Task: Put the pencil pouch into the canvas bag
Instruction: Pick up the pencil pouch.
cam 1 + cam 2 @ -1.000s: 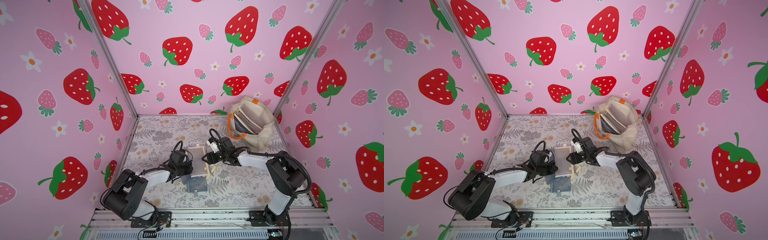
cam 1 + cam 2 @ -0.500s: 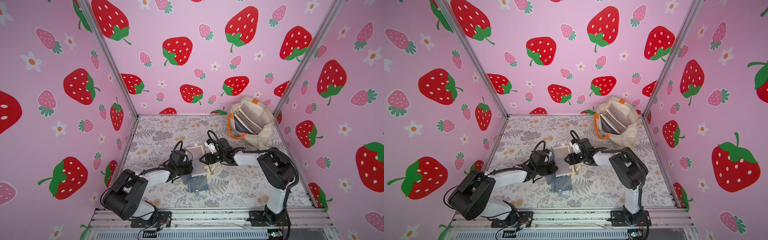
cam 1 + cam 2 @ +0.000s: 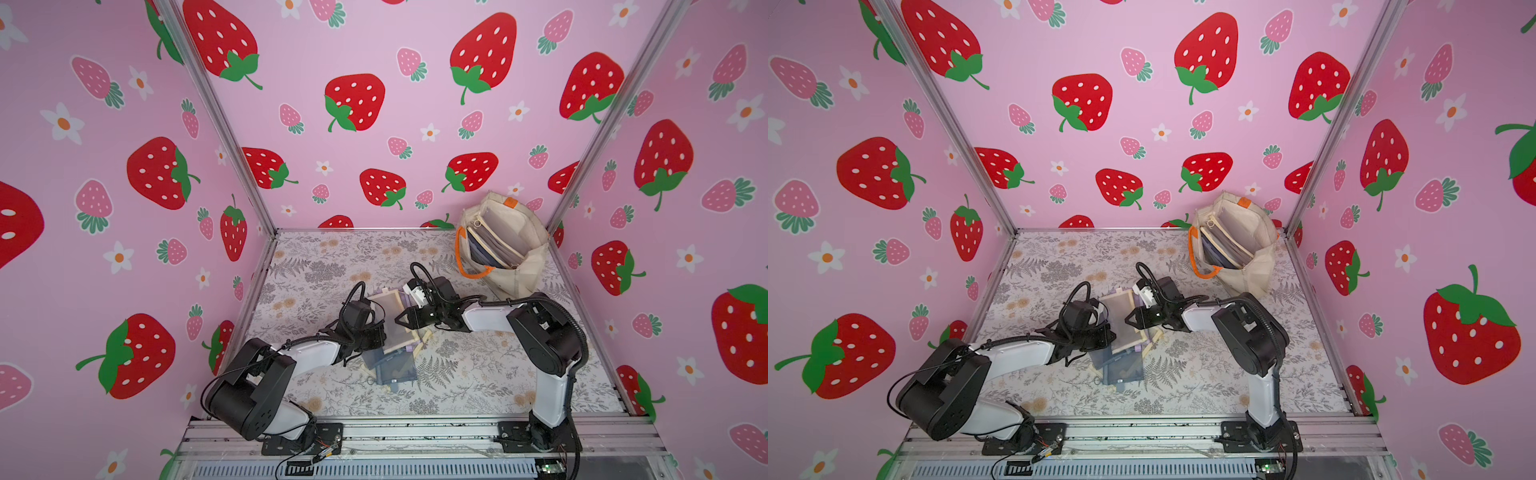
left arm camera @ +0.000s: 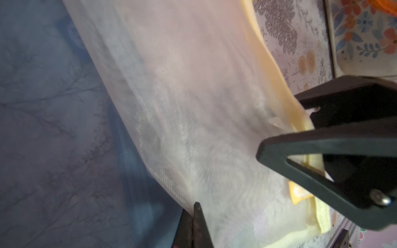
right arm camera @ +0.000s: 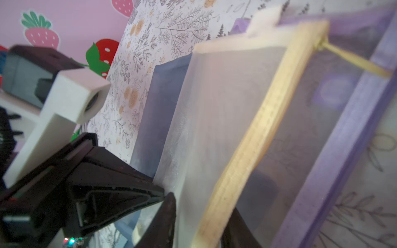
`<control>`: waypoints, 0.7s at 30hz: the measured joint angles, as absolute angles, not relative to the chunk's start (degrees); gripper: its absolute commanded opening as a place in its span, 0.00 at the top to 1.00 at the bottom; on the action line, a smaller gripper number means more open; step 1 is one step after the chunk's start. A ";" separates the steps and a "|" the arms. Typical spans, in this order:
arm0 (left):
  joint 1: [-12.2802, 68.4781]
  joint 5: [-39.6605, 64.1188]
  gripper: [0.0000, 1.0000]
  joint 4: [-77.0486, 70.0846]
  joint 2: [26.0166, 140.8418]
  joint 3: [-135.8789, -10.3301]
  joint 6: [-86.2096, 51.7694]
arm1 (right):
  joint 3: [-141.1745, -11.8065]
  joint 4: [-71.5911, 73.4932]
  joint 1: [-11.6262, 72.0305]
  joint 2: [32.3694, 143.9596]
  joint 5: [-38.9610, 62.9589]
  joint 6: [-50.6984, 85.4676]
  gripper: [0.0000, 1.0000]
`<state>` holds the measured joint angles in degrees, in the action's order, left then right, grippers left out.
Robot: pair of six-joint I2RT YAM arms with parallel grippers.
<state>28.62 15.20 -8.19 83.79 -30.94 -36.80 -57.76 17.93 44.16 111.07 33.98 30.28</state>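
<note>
The pencil pouch is a cream mesh pouch with yellow trim, lifted at a tilt above a pile of other pouches mid-table. My left gripper is shut on its mesh edge on the left side. My right gripper is closing on the opposite yellow-trimmed edge, one finger on each face. The canvas bag stands open at the back right corner with its orange handle toward the arms. Several flat pouches stand inside it.
Under the lifted pouch lie a purple-trimmed mesh pouch and a blue-grey pouch. Pink strawberry walls close in the table on three sides. A metal rail runs along the front edge.
My right gripper has slid slightly left and its jaws have partly closed around the pouch's yellow edge. The left gripper has stayed put, and the pouch has turned, its far end swinging left.
</note>
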 measured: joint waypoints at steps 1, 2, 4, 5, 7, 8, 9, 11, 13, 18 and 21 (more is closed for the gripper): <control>28.62 15.20 1.00 -8.25 83.79 -30.89 -36.86 | -57.76 17.89 44.16 111.07 34.00 30.15 0.85; 28.62 15.20 1.00 -8.29 83.72 -30.87 -36.88 | -57.76 17.89 44.14 111.04 33.95 30.09 0.87; 28.62 15.18 0.96 -8.32 83.42 -30.79 -36.88 | -57.76 17.56 44.14 110.83 33.89 29.89 0.91; 28.62 15.16 0.83 -8.32 83.07 -30.70 -36.88 | -57.71 17.30 44.12 110.54 33.87 29.74 0.93; 28.62 14.98 0.67 -7.75 81.89 -30.57 -36.49 | -57.45 16.45 43.86 109.14 33.71 28.80 0.95; 28.64 14.87 0.59 -7.33 81.08 -30.50 -36.53 | -57.28 15.46 43.64 107.81 33.65 28.12 0.97; 28.64 14.90 0.51 -6.87 79.96 -30.44 -36.64 | -57.23 14.22 43.42 106.26 33.52 26.98 0.99; 28.64 14.92 0.35 -5.87 77.58 -30.37 -36.34 | -57.41 10.90 42.98 102.45 32.99 24.05 1.00; 28.62 14.81 0.27 -5.21 75.16 -30.28 -36.53 | -58.46 6.57 42.52 98.17 32.27 20.73 1.00; 28.62 14.17 0.12 -3.09 70.28 -30.26 -36.12 | -65.60 -5.72 41.34 89.32 28.38 11.55 1.00; 28.62 13.93 0.08 -1.61 69.45 -30.26 -35.79 | -71.24 -13.85 40.58 86.24 24.10 5.52 1.00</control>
<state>28.62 13.93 -1.61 69.45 -30.26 -35.79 -71.24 -13.85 40.58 86.24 24.10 5.52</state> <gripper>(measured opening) 0.901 0.061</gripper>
